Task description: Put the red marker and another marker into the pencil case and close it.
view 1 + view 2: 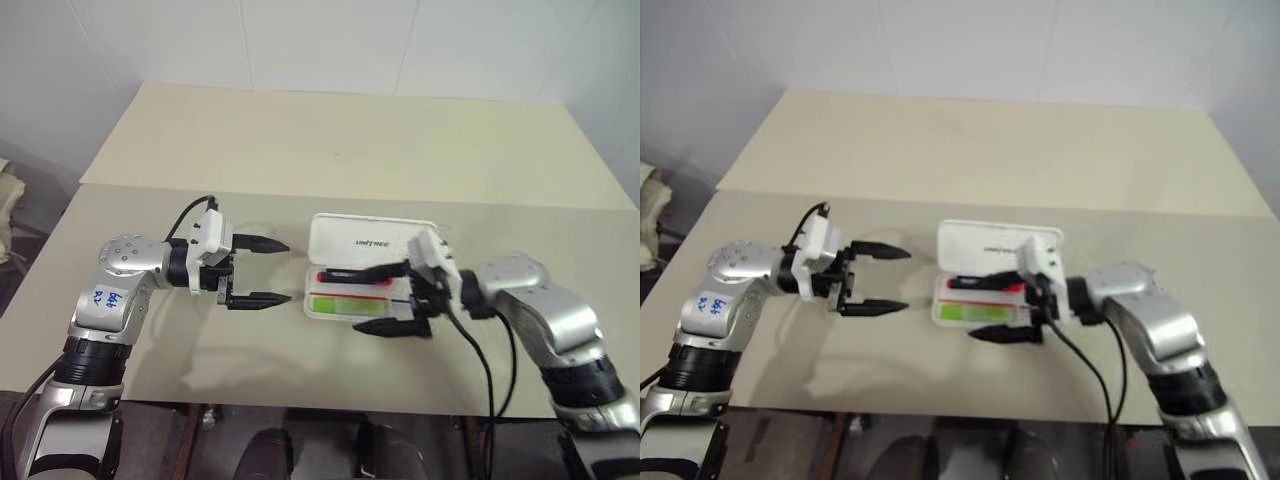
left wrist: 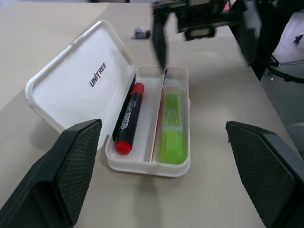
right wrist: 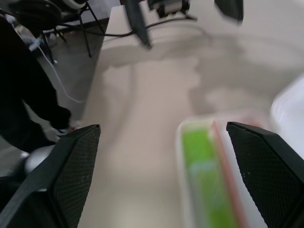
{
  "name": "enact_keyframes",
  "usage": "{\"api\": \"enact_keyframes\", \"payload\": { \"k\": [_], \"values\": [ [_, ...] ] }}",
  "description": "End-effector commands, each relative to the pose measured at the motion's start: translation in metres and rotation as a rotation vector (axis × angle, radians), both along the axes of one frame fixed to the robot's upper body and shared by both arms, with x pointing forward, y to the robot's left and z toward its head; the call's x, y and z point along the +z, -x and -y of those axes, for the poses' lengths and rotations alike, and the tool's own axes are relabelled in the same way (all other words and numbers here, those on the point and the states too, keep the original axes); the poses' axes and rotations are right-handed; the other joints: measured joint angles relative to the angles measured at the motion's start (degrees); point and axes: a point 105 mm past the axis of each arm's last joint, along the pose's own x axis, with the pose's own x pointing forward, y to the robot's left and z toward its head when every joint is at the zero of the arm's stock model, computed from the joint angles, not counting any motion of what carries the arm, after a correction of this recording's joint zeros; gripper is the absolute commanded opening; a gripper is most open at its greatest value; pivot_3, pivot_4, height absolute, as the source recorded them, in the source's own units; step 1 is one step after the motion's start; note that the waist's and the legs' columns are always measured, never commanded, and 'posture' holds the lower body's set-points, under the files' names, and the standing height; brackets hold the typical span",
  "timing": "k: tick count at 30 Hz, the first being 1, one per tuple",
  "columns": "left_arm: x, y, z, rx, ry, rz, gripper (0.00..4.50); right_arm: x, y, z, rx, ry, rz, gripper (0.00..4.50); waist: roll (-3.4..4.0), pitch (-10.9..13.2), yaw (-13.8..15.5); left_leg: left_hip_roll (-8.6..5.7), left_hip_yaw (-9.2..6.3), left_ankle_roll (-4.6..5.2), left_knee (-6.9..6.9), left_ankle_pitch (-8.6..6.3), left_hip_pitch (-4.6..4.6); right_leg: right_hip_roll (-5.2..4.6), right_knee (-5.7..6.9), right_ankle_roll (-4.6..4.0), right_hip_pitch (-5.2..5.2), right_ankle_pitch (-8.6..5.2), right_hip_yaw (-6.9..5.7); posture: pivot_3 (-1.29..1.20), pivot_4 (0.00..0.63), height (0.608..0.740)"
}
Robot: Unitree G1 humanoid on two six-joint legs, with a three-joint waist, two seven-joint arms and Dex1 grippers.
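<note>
Tabletop scene, described from the robot's left to its right. The left gripper [image 1: 258, 271] hovers above the beige table [image 1: 300, 150], pointing toward the pencil case, its two black fingers spread wide apart with nothing between them (released, empty). It stands just beside the case's left end without touching it.

The pencil case [image 2: 71, 80] lies open near the middle of the table's front half. Its lid, lettered "UNITREE", is folded back flat on the far side, and the tray faces upward on the near side. A thin divider runs lengthwise and splits the tray into two compartments. The red marker [image 2: 129, 118] lies in the compartment next to the hinge, parallel to the divider (black barrel, white label print, red at both visible ends). The green highlighter [image 2: 171, 128] lies in the other compartment, also parallel to the divider. Both lie fully inside the tray.

The right gripper [image 1: 385, 298] hangs over the right end of the case, pointing toward the left gripper. Its fingers are parted wide, one over the marker compartment and one past the tray's near edge; they grasp nothing (released).

A small grey object [image 2: 141, 33] rests on the table beyond the case in the left wrist view.
</note>
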Motion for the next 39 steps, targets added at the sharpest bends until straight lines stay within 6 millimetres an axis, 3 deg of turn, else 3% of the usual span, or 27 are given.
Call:
{"api": "enact_keyframes", "payload": {
  "k": [1, 5, 7, 9, 12, 19, 23, 32, 35, 39],
  "values": [
    [0.011, 0.004, 0.006, -0.033, 0.016, 0.043, 4.5, 0.02, 0.0, 0.03, -0.119, 0.005, 0.05, 4.47, 0.0, 0.0, -0.1, 0.0, 0.02, 0.0, 0.0, 0.0, 0.01, 0.0, -0.01, 0.0, 0.0, 0.0, 0.01, 0.0, 0.15, 0.74],
    [0.013, 0.003, 0.008, -0.038, 0.025, 0.044, 4.5, 0.015, -0.014, 0.066, -0.314, 0.101, 0.062, 4.47, 0.0, 0.0, -0.19, 0.03, 0.02, 0.01, -0.03, 0.0, 0.06, 0.02, -0.02, 0.0, 0.0, 0.0, 0.0, 0.0, 0.15, 0.74],
    [0.014, 0.004, 0.011, -0.043, 0.037, 0.047, 4.5, 0.012, -0.029, 0.103, -0.524, 0.126, 0.059, 4.47, -0.03, -0.01, -0.18, 0.04, 0.04, 0.01, -0.03, 0.0, 0.07, 0.01, -0.02, 0.0, 0.0, 0.0, 0.01, 0.0, 0.15, 0.74],
    [0.015, 0.004, 0.012, -0.045, 0.04, 0.047, 4.5, 0.011, -0.033, 0.116, -0.595, 0.127, 0.058, 4.47, -0.03, -0.01, -0.03, 0.02, 0.08, 0.01, 0.02, 0.01, 0.08, -0.01, -0.02, 0.0, 0.04, 0.0, 0.04, 0.0, 0.15, 0.74],
    [0.014, 0.005, 0.017, -0.052, 0.046, 0.048, 4.5, -0.002, -0.053, 0.161, -0.919, 0.133, 0.075, 4.47, -0.04, -0.02, -0.13, 0.03, 0.09, 0.01, 0.02, 0.02, 0.1, 0.0, -0.01, 0.0, 0.05, 0.0, 0.03, 0.0, 0.15, 0.74],
    [0.015, 0.003, 0.021, -0.055, 0.058, 0.051, 4.5, -0.019, -0.061, 0.203, -1.256, 0.081, 0.109, 4.47, 0.01, 0.01, -0.2, 0.03, 0.15, -0.02, -0.02, 0.03, 0.08, 0.0, -0.03, 0.0, 0.03, 0.0, 0.03, 0.0, 0.15, 0.74],
    [0.015, 0.003, 0.023, -0.06, 0.061, 0.051, 4.5, -0.024, -0.065, 0.212, -1.34, 0.042, 0.11, 4.47, 0.02, 0.01, -0.18, 0.04, 0.15, -0.03, -0.03, 0.03, 0.08, 0.0, -0.06, 0.01, 0.03, 0.0, 0.04, 0.0, 0.15, 0.74],
    [0.017, 0.002, 0.026, -0.07, 0.066, 0.055, 4.5, -0.058, -0.068, 0.219, -1.398, 0.036, 0.017, 4.47, 0.03, 0.01, -0.22, 0.05, 0.15, -0.03, -0.02, 0.04, 0.09, 0.01, -0.06, 0.01, 0.05, 0.0, 0.05, 0.0, 0.15, 0.74],
    [0.018, 0.001, 0.026, -0.069, 0.068, 0.057, 4.5, -0.067, -0.069, 0.219, -1.393, 0.034, -0.003, 3.85, 0.02, 0.01, -0.25, 0.05, 0.16, -0.03, -0.02, 0.04, 0.09, 0.01, -0.07, 0.01, 0.05, 0.0, 0.06, 0.0, 0.15, 0.74],
    [0.017, 0.001, 0.029, -0.071, 0.073, 0.057, 4.5, -0.07, -0.074, 0.212, -1.375, -0.021, -0.03, 2.45, 0.02, 0.0, -0.29, 0.05, 0.16, -0.03, 0.0, 0.04, 0.12, 0.01, -0.06, 0.01, 0.09, 0.0, 0.07, 0.0, 0.15, 0.74]
  ]
}}
